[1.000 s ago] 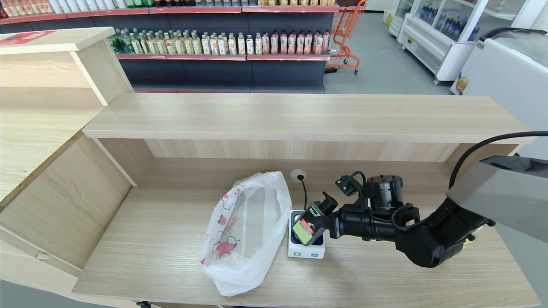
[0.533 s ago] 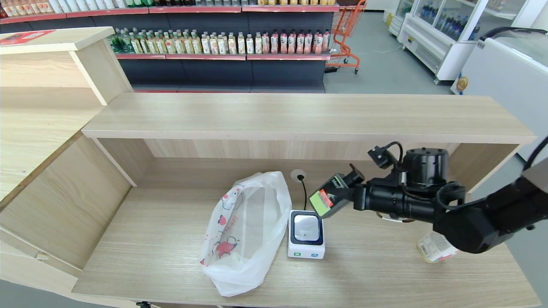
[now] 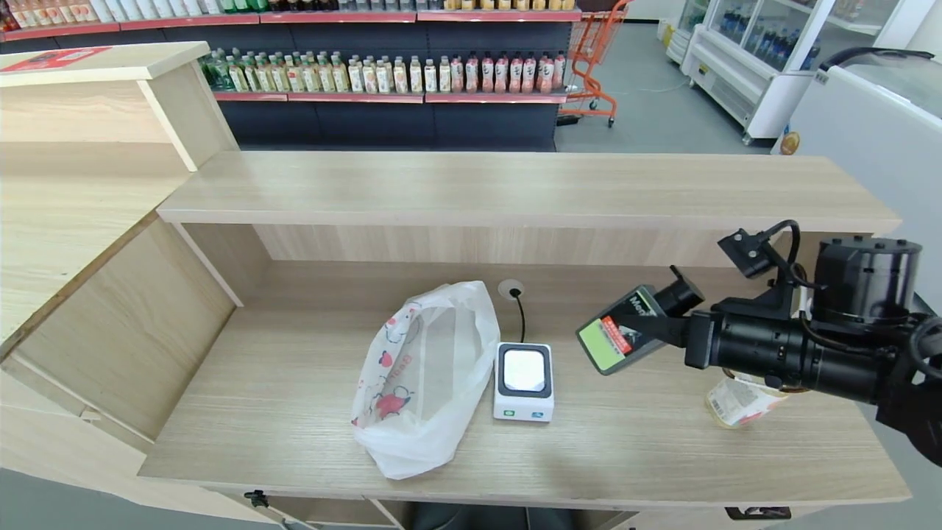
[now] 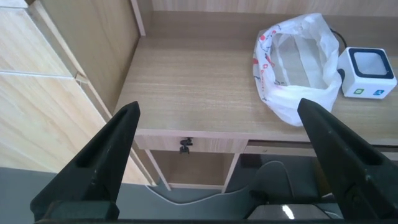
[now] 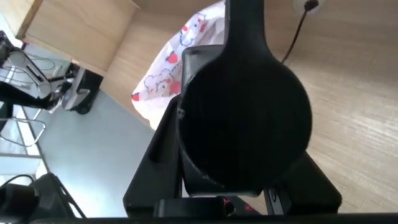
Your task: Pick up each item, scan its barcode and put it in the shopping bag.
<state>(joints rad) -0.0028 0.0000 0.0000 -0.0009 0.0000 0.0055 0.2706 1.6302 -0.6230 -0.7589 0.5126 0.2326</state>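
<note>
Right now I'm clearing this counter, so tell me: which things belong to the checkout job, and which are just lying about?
Job:
pump bottle, held in the right pincer
scanner
bag
labelled item at the right end of the counter

Lying about:
shelf bottles
orange cart
chillers

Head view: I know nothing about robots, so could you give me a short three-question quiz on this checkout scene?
1. True or false: the pump bottle in the right arm's jaws is held directly above the scanner.
2. What lies right beside the scanner, on the robot's left? A. shopping bag B. wire basket C. cardboard tray
3. Short answer: what lies on the counter beneath the right arm?
Key: 1 false, it is held off to the scanner's right; 2 A; 3 a labelled container.
</note>
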